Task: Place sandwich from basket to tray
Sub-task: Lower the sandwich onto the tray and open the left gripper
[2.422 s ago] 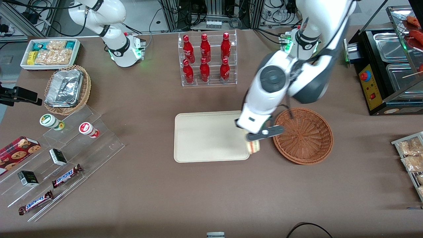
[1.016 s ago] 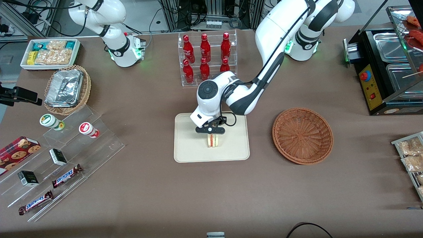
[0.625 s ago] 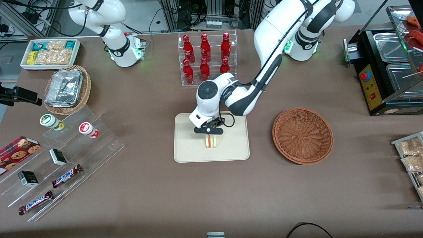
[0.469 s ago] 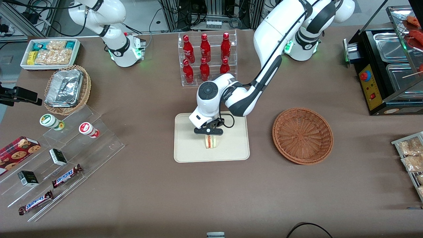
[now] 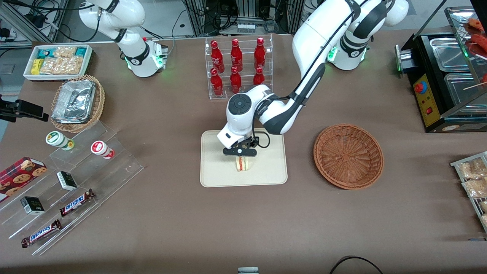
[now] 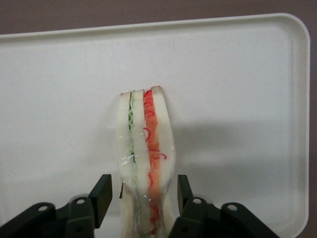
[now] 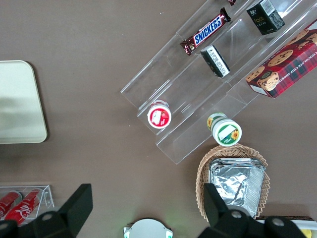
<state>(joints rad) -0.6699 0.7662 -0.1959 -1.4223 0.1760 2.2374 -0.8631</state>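
Your left gripper [image 6: 142, 198] has its 2 black fingers [image 6: 101, 196] spread just clear of the small triangular sandwich [image 6: 143, 163] of pale bread with red and green filling, so the wedge stands on edge on the flat cream rectangular tray [image 5: 217, 167], apparently released there. The round reddish-brown wicker basket [image 5: 348, 156] sits empty toward the working arm's end, well apart. Your arm reaches out low, wrist pointing straight down over the tray's middle.
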